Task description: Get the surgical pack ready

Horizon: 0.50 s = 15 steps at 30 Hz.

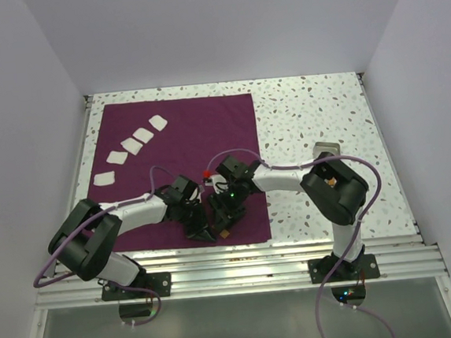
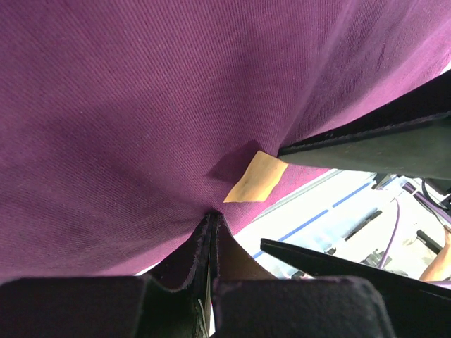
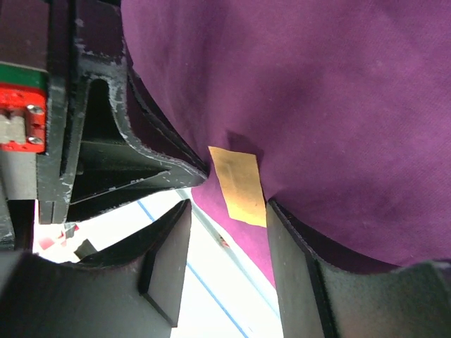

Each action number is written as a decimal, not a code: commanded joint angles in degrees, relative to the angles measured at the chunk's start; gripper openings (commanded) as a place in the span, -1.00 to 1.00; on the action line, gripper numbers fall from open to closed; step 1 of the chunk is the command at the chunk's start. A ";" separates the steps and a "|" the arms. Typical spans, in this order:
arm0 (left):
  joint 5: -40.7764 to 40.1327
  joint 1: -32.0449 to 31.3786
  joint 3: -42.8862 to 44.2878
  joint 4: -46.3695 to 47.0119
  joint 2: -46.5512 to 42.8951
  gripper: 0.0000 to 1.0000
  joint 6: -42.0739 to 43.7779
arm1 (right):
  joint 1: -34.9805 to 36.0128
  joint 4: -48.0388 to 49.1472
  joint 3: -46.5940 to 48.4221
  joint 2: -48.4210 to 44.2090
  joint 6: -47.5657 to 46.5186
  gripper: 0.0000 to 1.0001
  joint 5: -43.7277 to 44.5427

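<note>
Surgical pack lying square to table; left gripper pinching near hem, right gripper gaping; white pads showing overhead only.

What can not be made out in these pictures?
- Top view: near left corner of the purple sheet, hidden under the left arm.
- Top view: the red thing, too small to name.
- Right wrist view: whether the right gripper touches the tan patch; the angle hides it.
- Wrist views: the white squares, out of frame.
</note>
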 commanded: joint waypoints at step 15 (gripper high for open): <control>-1.18 -0.27 -1.32 1.07 0.97 -1.00 0.15 | 0.67 3.33 -0.26 0.92 2.89 -0.30 -0.46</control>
